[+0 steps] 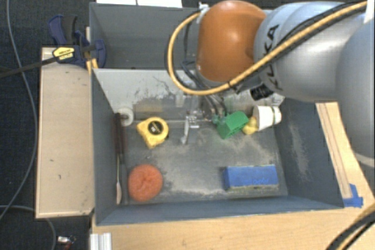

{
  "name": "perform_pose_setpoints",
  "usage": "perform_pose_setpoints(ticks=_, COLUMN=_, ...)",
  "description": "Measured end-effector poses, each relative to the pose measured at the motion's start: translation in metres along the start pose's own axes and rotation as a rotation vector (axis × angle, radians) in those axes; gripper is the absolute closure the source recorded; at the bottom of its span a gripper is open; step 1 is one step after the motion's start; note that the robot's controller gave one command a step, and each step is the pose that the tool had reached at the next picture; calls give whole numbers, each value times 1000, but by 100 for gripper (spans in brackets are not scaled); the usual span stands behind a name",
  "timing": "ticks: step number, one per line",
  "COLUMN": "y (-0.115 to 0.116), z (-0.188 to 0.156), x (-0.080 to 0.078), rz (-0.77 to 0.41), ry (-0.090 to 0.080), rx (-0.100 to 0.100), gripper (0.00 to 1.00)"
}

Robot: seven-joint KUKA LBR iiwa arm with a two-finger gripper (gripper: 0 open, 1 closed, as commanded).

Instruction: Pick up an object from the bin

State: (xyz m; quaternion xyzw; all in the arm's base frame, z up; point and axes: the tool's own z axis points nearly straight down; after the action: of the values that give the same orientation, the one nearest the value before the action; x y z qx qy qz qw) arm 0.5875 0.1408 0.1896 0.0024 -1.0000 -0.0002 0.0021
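Note:
My gripper [203, 119] hangs low over the middle of the bin, under the orange wrist cover. Its two metal fingers stand apart with nothing between them, so it is open. A green block [233, 124] lies just right of the right finger, close to or touching it. Beside the block on the right are a white cup-like thing [268, 116] and a small yellow piece [251, 127]. A yellow tape measure [153, 130] lies a little left of the left finger, apart from it.
A blue sponge [250, 177] lies at the front right of the bin floor, and an orange ball [145, 181] at the front left. A long dark-handled tool [118, 152] runs along the left wall. The arm covers the bin's back right.

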Motion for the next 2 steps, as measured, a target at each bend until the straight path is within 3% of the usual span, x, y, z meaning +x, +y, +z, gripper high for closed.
perform_pose_setpoints(ticks=1, y=-1, z=-5, x=-1, rz=4, ry=-7, rx=-1, gripper=0)
perform_pose_setpoints(ticks=2, y=21, z=61, x=21, rz=-4, ry=-10, rx=-3, gripper=0)
